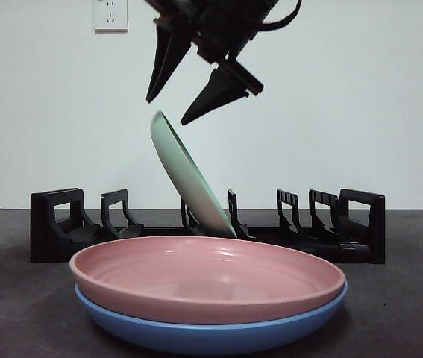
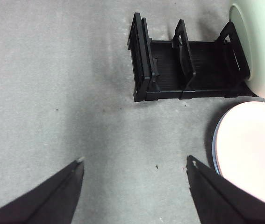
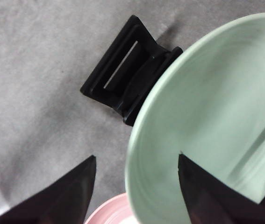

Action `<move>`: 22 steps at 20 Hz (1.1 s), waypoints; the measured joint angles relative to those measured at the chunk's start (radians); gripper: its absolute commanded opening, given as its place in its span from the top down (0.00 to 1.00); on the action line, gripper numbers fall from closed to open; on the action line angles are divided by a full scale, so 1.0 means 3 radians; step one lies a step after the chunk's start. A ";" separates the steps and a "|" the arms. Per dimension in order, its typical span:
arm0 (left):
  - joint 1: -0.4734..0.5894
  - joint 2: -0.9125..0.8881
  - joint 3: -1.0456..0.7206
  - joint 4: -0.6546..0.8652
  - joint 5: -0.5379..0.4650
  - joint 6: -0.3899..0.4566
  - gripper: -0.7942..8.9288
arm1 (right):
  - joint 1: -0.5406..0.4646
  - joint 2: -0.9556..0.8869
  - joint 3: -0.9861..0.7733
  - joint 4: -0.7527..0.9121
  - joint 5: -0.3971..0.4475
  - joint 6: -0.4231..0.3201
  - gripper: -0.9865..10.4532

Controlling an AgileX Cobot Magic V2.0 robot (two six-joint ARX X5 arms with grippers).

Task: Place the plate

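Your right end effector (image 1: 185, 112) hangs spread open at upper centre of the front view, just above the rim of the mint-green plate (image 1: 189, 179) and gripping nothing. That plate stands in the black dish rack (image 1: 54, 224), foot in a middle slot, leaning steeply toward the left of the frame. The lean is your risk: if the foot is not fully seated between the dividers, the plate could slide out or tip forward onto the pink plate (image 1: 207, 280) stacked on the blue plate (image 1: 196, 335) in the foreground. Lifting off crooked, a jaw could clip the rim and knock it over. Your left end effector (image 2: 134, 165) waits open over bare tabletop (image 2: 53, 93), near the rack's end.
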 measured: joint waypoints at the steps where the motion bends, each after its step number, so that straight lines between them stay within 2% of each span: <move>1: 0.0001 0.0000 0.0000 0.0001 0.0000 0.0000 0.56 | 0.0000 0.0027 0.0000 0.0020 0.0000 -0.0001 0.67; 8: 0.0001 0.0000 0.0000 0.0001 0.0000 0.0000 0.56 | 0.0046 0.0155 0.0000 0.0093 0.0000 0.0000 0.69; 12: 0.0001 0.0000 0.0000 0.0001 0.0000 0.0000 0.56 | 0.0050 0.0188 0.0000 0.0092 0.0000 0.0000 0.86; 14: 0.0001 0.0000 0.0000 0.0001 0.0000 0.0000 0.56 | 0.0064 0.0188 0.0000 0.0098 -0.0031 0.0000 0.91; 17: 0.0001 0.0000 0.0000 0.0001 0.0000 0.0000 0.56 | 0.0086 0.0188 0.0000 0.0062 0.0014 0.0004 0.91; 22: 0.0001 0.0000 0.0000 0.0005 0.0000 0.0000 0.56 | 0.0064 0.0183 0.0156 -0.0220 -0.0083 -0.0009 0.91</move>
